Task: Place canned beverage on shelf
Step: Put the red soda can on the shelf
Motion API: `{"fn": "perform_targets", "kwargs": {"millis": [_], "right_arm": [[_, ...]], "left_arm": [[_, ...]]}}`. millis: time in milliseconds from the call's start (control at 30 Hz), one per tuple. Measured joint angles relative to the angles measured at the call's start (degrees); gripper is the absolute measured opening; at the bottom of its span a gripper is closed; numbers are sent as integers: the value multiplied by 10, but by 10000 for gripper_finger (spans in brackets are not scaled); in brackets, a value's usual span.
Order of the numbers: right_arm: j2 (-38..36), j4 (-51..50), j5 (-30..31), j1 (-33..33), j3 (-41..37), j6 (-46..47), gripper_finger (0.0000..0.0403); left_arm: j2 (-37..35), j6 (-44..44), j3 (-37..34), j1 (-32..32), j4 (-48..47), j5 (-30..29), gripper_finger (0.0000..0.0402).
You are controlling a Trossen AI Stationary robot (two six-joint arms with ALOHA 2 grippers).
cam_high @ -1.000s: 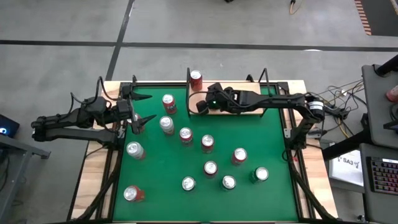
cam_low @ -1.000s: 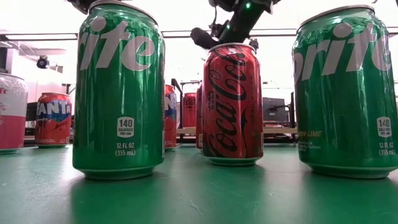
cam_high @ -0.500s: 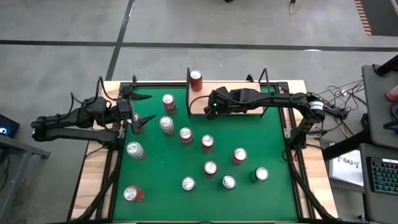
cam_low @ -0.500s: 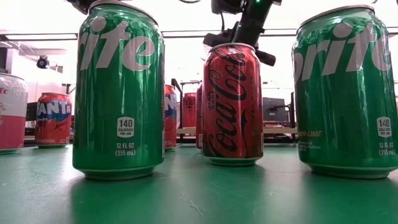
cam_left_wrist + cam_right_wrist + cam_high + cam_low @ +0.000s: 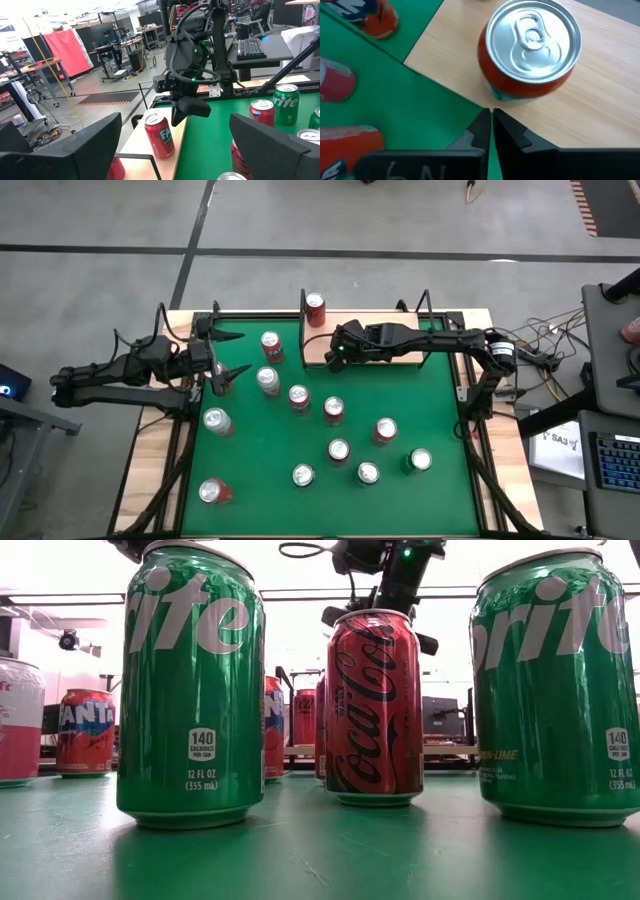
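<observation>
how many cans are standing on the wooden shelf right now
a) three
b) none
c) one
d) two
d: the high view shows one red can on the light wood shelf, at its corner away from the right gripper, which is shut and empty over the shelf's edge, and the arm hides a second, a Fanta can by that gripper; every other can stands on the green felt.

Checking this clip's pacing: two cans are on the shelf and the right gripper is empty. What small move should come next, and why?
Probably move the right gripper against the Fanta can to push it further onto the shelf. Its fingers are shut and hold nothing, and the placed can stands upright near the board's edge. The left gripper waits open at the table's left.
</observation>
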Motion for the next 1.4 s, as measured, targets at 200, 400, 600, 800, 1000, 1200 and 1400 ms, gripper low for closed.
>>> {"fn": "perform_targets", "kwargs": {"millis": [200, 400, 600, 800, 1000, 1200, 1400], "right_arm": [[3, 11, 10, -15, 0, -3, 12], [4, 22, 21, -38, 0, -20, 12], [14, 43, 21, -54, 0, -38, 12], [16, 58, 21, -58, 0, -46, 12], [16, 95, 15, -57, 0, -63, 12], [16, 135, 15, -58, 0, -86, 12], [16, 176, 24, -60, 2, -113, 12]], "left_arm": [[0, 0, 0, 0, 0, 0, 354], [0, 0, 0, 0, 0, 0, 354], [0, 0, 0, 0, 0, 0, 354], [0, 0, 0, 0, 0, 0, 354], [0, 0, 0, 0, 0, 0, 354], [0, 0, 0, 0, 0, 0, 354], [0, 0, 0, 0, 0, 0, 354]]}}
